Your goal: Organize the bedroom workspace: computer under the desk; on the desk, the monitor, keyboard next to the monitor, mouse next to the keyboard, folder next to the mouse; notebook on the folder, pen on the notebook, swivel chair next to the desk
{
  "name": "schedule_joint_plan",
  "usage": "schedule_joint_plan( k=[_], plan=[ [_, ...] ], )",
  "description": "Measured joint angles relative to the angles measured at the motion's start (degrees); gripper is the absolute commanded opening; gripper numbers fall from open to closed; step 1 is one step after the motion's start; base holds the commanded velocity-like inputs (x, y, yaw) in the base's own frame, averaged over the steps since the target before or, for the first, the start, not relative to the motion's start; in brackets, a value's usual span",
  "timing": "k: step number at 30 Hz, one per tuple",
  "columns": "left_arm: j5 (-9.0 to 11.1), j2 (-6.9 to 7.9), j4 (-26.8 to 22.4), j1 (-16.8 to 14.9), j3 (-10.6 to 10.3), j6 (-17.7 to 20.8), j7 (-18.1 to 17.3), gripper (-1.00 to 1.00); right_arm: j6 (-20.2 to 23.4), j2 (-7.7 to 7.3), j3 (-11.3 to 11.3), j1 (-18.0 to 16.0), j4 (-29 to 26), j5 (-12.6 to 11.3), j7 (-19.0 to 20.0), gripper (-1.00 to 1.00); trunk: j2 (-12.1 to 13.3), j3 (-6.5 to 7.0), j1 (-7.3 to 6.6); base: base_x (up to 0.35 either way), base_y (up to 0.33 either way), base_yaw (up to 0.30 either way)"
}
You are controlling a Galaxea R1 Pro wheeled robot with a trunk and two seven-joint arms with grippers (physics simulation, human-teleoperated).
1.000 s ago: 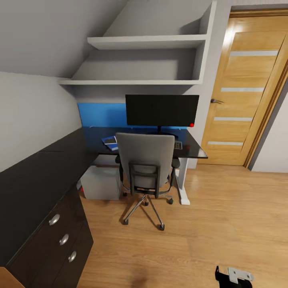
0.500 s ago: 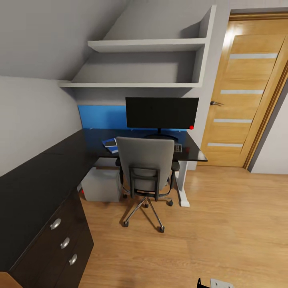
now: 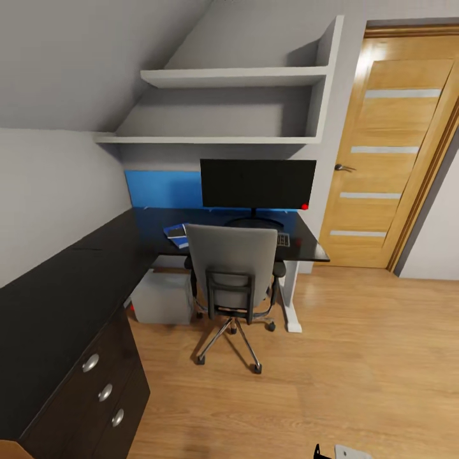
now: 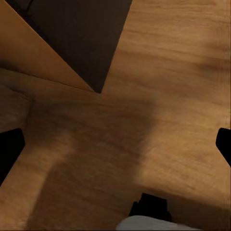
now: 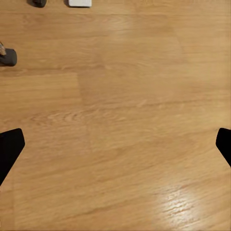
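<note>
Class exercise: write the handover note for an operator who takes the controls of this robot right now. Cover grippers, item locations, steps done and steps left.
Left gripper and right gripper: open, empty, over the wood floor.
Black flat monitor stands on the glossy black desk; a slim dark keyboard peeks out beside it.
Light grey tower computer sits under the desk.
Bright blue folder lies on the desktop, a dark item on it; too small to identify.
Grey swivel chair is drawn up to the desk.
Mouse and pen: cannot confirm; check before finishing.

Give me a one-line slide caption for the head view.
Swivel chair tucked at desk, monitor on top, computer beneath.
</note>
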Motion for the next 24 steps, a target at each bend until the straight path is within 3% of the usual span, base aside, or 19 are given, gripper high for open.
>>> schedule_joint_plan(
  k=[4, 9, 14, 24],
  plan=[
    [-0.09, 0.04, -0.18, 0.0, -0.05, 10.0, -0.02, 1.0, 0.0, 0.03, 0.02, 0.0, 0.0, 0.0, 0.0, 1.0, 1.6, 0.72, -0.88, 0.0, 0.0, 0.0],
    [-0.19, 0.14, -1.53, 0.0, -0.1, 19.48, -0.08, 1.0, 0.0, -0.01, 0.0, 0.0, 0.0, 0.0, -0.02, 1.0, 3.61, 1.62, -1.98, 0.0, 0.0, 0.0],
    [-0.16, 0.22, -2.11, 0.0, -0.1, 21.59, -0.1, 1.0, 0.0, 0.03, 0.0, 0.0, 0.0, 0.01, 0.0, 1.0, 5.62, 2.51, -3.08, 0.0, 0.0, 0.0],
    [-0.15, 0.23, -2.27, 0.0, -0.09, 22.18, -0.11, 1.0, 0.0, 0.04, -0.01, 0.0, 0.0, 0.0, 0.02, 1.0, 9.63, 4.31, -5.27, 0.0, 0.0, 0.0]
  ],
)
